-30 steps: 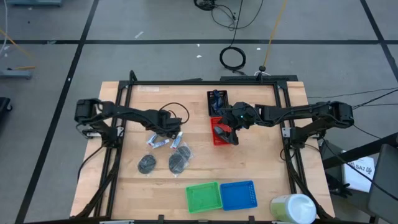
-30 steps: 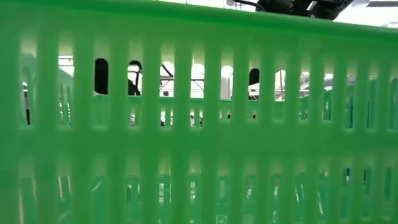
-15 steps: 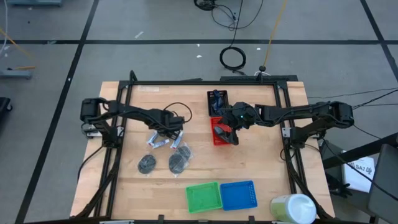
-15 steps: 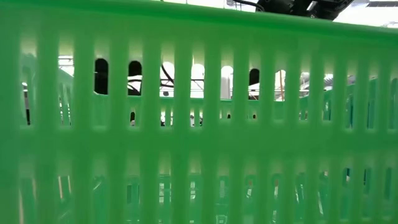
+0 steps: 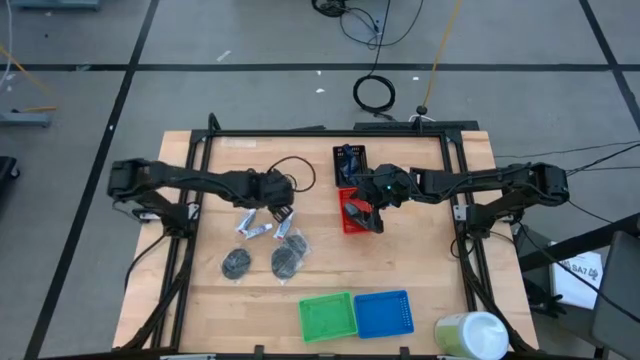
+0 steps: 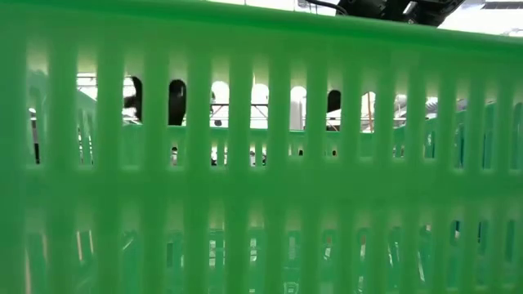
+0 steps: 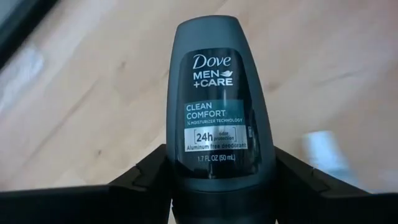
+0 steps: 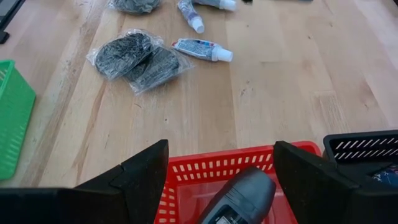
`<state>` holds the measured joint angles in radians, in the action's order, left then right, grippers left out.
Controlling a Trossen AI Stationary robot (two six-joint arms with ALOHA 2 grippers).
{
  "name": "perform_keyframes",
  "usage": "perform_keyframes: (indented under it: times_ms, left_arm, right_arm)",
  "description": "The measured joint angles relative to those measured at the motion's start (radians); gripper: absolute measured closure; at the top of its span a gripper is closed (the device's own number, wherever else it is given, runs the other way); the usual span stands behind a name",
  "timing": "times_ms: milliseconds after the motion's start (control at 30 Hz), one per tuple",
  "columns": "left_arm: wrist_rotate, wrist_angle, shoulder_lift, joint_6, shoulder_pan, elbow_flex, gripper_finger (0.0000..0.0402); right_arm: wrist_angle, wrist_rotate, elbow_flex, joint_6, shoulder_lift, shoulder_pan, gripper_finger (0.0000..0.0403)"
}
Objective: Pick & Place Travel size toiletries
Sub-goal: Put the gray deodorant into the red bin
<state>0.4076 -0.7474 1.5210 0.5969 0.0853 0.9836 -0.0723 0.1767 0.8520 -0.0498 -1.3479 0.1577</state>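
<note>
Left gripper [image 7: 221,186] clamps a deodorant bottle [image 7: 221,106]; right gripper [image 8: 221,186], apparently open, hovers over the red basket [image 8: 205,171].

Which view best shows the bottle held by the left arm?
The left wrist view: the bottle fills the picture between the fingers, label readable. The high view shows only the left gripper over it. The low view is blocked by the green basket.

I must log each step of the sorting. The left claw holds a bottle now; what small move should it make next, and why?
Probably carry it toward the red basket. The left claw is shut on a Dove bottle, lifted over bare table near the tubes. The right claw is over that basket, where another bottle lies, so the left one should stop short of it.
</note>
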Motion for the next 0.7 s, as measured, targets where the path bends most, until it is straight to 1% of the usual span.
perform_keyframes:
  times_ms: [67, 200, 267, 333, 433, 500, 600, 700]
  left_arm:
    - [-0.021, 0.05, -0.064, -0.062, -0.026, 0.0, 0.0208]
    - [-0.041, 0.15, -0.162, -0.194, -0.108, 0.0, 0.0208]
    - [-0.042, 0.204, -0.196, -0.276, -0.148, 0.0, 0.0204]
    - [-0.071, 0.274, -0.217, -0.366, -0.181, -0.012, 0.0205]
    - [-0.192, 0.39, -0.246, -0.458, -0.2, -0.048, 0.0206]
    - [-0.28, 0.487, -0.25, -0.502, -0.194, -0.074, 0.0206]
    - [-0.433, 0.61, -0.247, -0.557, -0.166, -0.119, 0.0206]
    - [-0.587, 0.729, -0.244, -0.574, -0.12, -0.152, 0.0206]
  right_arm:
    - [-0.002, -0.018, 0.0, 0.002, 0.0, 0.0, 0.0129]
    - [-0.018, -0.098, 0.0, 0.01, 0.0, 0.0, 0.0129]
    - [-0.011, -0.105, 0.0, 0.008, 0.0, 0.0, 0.0129]
    - [0.0, -0.102, 0.0, 0.005, 0.0, 0.0, 0.0129]
    - [0.022, -0.101, 0.0, 0.004, 0.0, -0.001, 0.0129]
    - [0.052, -0.099, 0.0, 0.003, 0.0, -0.001, 0.0129]
    - [0.124, -0.098, 0.0, -0.021, 0.0, -0.01, 0.0129]
    - [0.212, -0.095, 0.0, -0.07, 0.0, -0.037, 0.0129]
